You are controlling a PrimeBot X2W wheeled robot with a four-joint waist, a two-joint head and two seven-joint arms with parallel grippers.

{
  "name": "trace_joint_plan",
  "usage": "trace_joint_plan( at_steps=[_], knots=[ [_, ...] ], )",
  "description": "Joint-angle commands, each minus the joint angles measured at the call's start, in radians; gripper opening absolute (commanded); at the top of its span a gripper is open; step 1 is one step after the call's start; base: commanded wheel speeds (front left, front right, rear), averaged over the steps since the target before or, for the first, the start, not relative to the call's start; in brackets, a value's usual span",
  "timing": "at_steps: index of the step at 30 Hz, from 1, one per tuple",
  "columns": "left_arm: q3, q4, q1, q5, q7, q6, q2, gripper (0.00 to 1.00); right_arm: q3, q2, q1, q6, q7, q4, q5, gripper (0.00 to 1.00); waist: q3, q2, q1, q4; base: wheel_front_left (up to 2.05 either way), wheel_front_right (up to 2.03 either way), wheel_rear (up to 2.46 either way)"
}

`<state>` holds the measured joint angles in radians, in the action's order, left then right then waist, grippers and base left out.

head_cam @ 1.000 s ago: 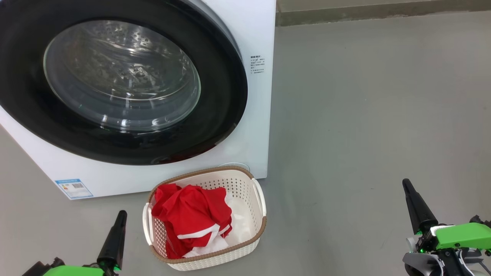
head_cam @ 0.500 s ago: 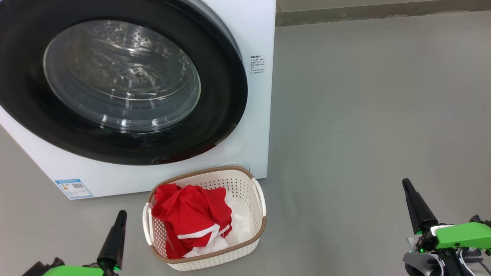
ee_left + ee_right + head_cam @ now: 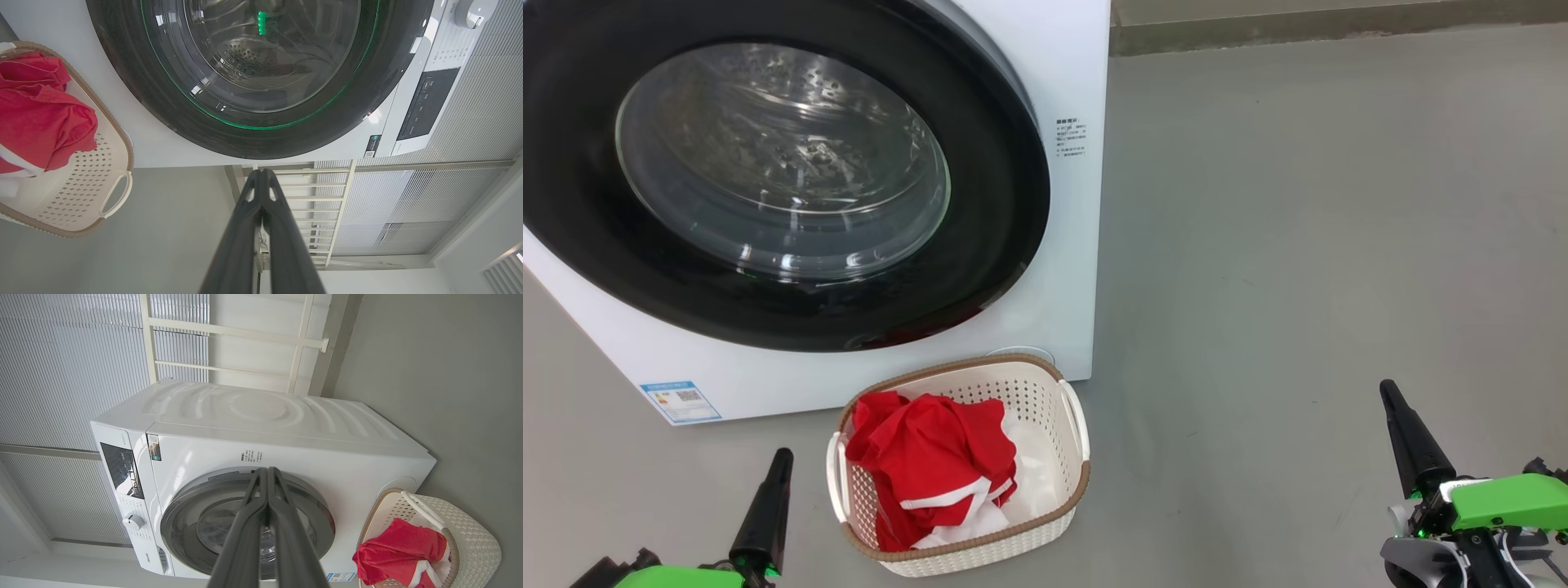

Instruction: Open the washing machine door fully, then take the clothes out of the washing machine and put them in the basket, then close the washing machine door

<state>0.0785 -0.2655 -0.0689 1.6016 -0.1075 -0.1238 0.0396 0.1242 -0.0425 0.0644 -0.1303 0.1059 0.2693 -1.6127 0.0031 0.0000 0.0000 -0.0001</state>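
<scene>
Left claw (image 3: 783,454) and right claw (image 3: 1386,387) sit pinched empty; clothes (image 3: 923,461) lie in the basket (image 3: 1085,482), washing machine door (image 3: 988,261) looks closed, nothing seems left.

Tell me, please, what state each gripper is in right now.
Left gripper: jaws shut, holding nothing.
Right gripper: jaws shut, holding nothing.

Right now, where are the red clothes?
At the head view's lower centre, the red fabric clothes lie inside the cream perforated plastic basket, before the white washing machine.

floor (image 3: 1298,204) grey | on it: washer (image 3: 1074,286) | basket (image 3: 1029,392) just beside washer
</scene>
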Motion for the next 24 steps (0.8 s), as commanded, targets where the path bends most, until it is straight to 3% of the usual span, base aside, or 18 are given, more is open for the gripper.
trace_joint_plan(
  at_steps=[1,24],
  knots=[
    [0.036,0.021,-0.039,0.006,-0.006,-0.007,0.011,0.00,-0.014,-0.011,0.043,0.000,0.004,-0.025,0.001,0.00,0.000,0.0000,0.0000,0.000,0.00,0.00,0.00],
    [0.036,0.021,-0.039,0.006,-0.006,-0.007,0.011,0.00,-0.013,-0.010,0.043,0.000,0.005,-0.025,0.002,0.00,0.000,0.0000,0.0000,0.000,0.00,0.00,0.00]
  ],
)
